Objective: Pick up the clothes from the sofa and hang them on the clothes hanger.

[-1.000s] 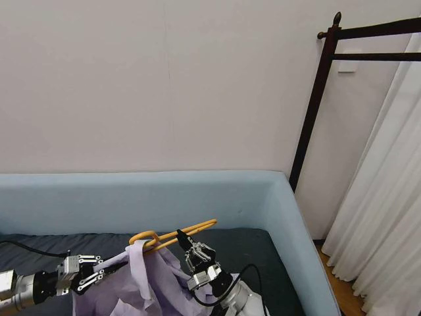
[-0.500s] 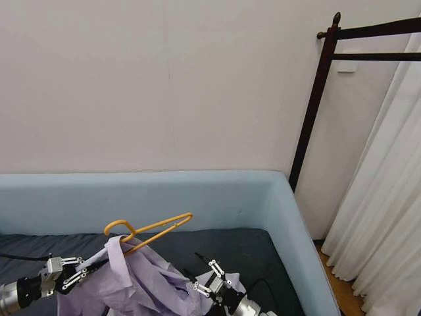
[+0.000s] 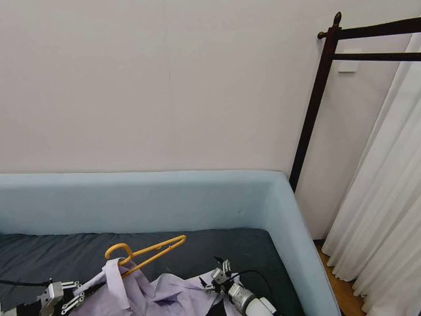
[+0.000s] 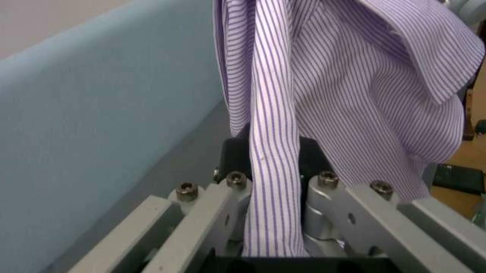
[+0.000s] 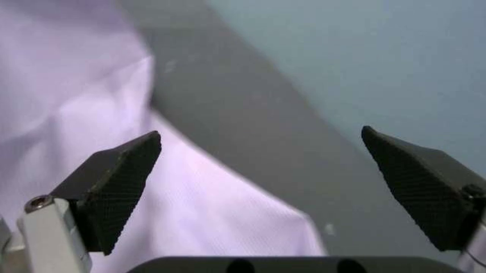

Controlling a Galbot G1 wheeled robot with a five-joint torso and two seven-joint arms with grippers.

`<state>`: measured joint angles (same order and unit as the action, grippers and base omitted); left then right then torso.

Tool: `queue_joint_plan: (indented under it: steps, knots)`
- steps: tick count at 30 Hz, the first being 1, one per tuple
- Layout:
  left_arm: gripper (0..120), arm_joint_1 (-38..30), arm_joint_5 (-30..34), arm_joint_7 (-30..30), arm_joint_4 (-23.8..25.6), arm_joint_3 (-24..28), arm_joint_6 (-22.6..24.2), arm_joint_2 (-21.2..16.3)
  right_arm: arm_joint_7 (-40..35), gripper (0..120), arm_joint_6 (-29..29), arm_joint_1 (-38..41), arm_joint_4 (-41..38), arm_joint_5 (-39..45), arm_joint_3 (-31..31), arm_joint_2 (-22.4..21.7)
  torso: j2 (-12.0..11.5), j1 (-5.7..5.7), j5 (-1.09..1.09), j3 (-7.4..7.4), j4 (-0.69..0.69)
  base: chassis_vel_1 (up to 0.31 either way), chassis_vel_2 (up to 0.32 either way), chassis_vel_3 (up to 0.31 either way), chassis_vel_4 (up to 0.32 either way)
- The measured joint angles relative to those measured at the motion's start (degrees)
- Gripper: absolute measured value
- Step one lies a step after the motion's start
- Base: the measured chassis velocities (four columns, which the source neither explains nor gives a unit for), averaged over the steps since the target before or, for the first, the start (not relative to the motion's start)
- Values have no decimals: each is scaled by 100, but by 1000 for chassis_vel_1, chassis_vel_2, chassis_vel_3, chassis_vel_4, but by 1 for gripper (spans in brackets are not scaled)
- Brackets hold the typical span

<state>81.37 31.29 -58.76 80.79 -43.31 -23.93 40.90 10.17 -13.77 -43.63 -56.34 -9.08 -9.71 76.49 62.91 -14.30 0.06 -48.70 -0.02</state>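
A purple striped shirt [image 3: 161, 293] lies bunched on the sofa's dark seat, with an orange hanger [image 3: 148, 250] still in its collar and sticking up at a tilt. My left gripper [image 3: 77, 296] is low at the front left, shut on a fold of the shirt [image 4: 281, 114], which runs down between its fingers [image 4: 227, 196]. Over the right part of the cloth and low over the seat is my right gripper [image 3: 220, 273], open. Its pads [image 5: 122, 182] are spread wide with nothing between them, the shirt [image 5: 68, 102] lying beneath. A dark wooden clothes rack [image 3: 314, 99] stands at the right.
The light blue sofa back [image 3: 164, 201] and side wall [image 3: 289, 237] enclose the dark grey seat [image 3: 66, 250]. White curtains [image 3: 388, 197] hang right of the rack. A plain wall rises behind the sofa.
The left gripper has moved left and down, taking the shirt and hanger with it. The right gripper has dropped from beside the hanger to low over the seat.
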Motion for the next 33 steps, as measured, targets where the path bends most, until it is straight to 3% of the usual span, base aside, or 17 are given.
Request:
queue_joint_plan:
  steps: [6,13,18,20,26,33]
  knots:
    - [6,-52,-77,1,-163,1,-140,1,522,100,-131,-45,-27,-531,23,-50,0,0,-1,0,-1,0,0,0,0]
    - [6,-155,-97,1,-227,60,-198,37,240,99,-67,-15,167,-987,1,137,0,0,-1,0,0,0,0,0,0]
    - [6,-180,-84,1,-184,82,-199,50,-74,84,45,51,432,-1300,12,352,0,0,0,0,0,0,0,0,0]
    - [6,-179,-64,1,-150,91,-211,50,-172,71,95,119,613,-1422,36,496,0,0,0,0,1,0,0,0,0]
    - [6,-198,-43,2,-187,106,-252,42,38,53,59,201,784,-1607,115,594,0,-1,-1,0,0,0,0,0,0]
    - [6,-254,-39,4,-254,136,-276,58,325,23,-61,230,960,-1890,257,701,0,-1,-1,0,0,0,0,0,0]
